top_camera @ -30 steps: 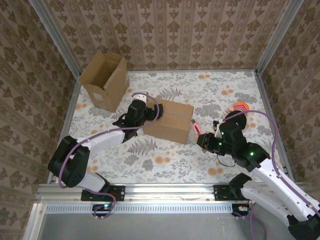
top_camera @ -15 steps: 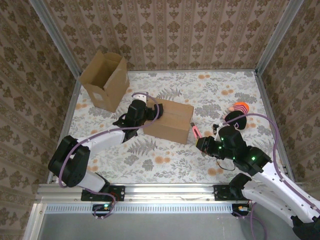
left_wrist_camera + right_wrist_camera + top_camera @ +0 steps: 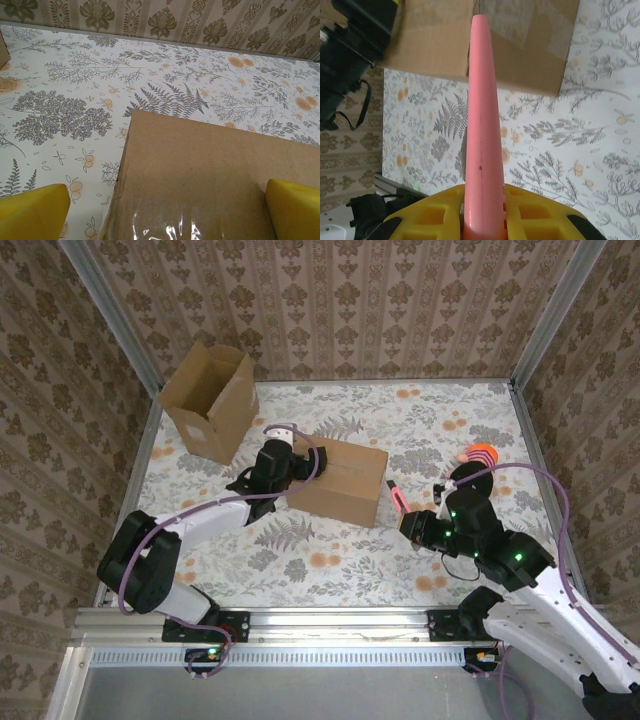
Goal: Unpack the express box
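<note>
The express box [image 3: 340, 480], a closed brown cardboard carton with clear tape, lies mid-table. My left gripper [image 3: 312, 462] stands open at the box's left end, its yellow fingers [image 3: 32, 212] spread wide either side of the taped top [image 3: 210, 185]. My right gripper [image 3: 412, 523] is shut on a pink cutter [image 3: 396, 496] whose tip points up-left toward the box's right end, a short gap away. In the right wrist view the pink cutter [image 3: 482, 125] rises from the yellow fingers [image 3: 540, 212] toward the box's taped end [image 3: 520, 45].
A second cardboard box [image 3: 210, 400], open at the top, stands at the back left. An orange and pink round object [image 3: 481, 454] lies by the right arm. Patterned walls enclose the floral table [image 3: 330, 560] on three sides.
The right gripper with the pink cutter has shifted slightly right and up, away from the box's right end. The left arm and the box have stayed put.
</note>
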### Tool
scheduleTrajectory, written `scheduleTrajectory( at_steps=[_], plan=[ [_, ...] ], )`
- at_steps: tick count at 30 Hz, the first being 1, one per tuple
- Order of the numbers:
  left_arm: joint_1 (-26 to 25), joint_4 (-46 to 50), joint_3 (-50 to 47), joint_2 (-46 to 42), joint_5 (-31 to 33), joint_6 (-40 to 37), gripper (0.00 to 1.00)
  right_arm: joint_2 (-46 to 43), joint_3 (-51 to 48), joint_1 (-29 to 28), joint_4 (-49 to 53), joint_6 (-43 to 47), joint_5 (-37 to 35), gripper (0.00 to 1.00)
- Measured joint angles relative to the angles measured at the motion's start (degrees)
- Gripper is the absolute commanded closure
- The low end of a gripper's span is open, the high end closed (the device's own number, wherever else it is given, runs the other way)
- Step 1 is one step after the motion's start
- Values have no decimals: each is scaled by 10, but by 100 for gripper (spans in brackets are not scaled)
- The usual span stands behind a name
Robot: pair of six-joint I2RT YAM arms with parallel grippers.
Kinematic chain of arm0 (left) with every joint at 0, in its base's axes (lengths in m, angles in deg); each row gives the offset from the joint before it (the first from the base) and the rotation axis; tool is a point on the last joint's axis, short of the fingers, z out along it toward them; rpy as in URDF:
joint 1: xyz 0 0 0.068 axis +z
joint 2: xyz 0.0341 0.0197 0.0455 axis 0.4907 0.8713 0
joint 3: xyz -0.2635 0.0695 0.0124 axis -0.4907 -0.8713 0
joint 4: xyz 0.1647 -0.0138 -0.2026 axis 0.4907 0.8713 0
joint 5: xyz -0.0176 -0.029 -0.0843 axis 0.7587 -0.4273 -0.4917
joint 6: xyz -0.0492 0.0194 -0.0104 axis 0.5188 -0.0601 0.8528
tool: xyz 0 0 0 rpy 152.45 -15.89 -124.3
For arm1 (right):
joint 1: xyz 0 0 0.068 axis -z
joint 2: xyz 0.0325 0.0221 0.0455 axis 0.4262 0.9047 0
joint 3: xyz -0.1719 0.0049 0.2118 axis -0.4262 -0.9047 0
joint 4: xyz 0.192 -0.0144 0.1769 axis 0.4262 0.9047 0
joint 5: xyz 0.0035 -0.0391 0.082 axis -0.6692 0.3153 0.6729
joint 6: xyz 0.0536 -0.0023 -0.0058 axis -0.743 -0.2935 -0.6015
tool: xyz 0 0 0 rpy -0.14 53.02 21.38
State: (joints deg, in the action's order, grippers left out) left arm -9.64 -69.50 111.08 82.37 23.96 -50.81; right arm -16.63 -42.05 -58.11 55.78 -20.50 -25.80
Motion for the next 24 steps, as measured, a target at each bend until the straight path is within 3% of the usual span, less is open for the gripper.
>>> scheduleTrajectory(
  at_steps=[8,24],
  plan=[
    [0,0,0,0,0,0,0,27,-1,69,-31,31,65,100],
    [0,0,0,0,0,0,0,4,-59,133,-104,31,137,100]
  ],
)
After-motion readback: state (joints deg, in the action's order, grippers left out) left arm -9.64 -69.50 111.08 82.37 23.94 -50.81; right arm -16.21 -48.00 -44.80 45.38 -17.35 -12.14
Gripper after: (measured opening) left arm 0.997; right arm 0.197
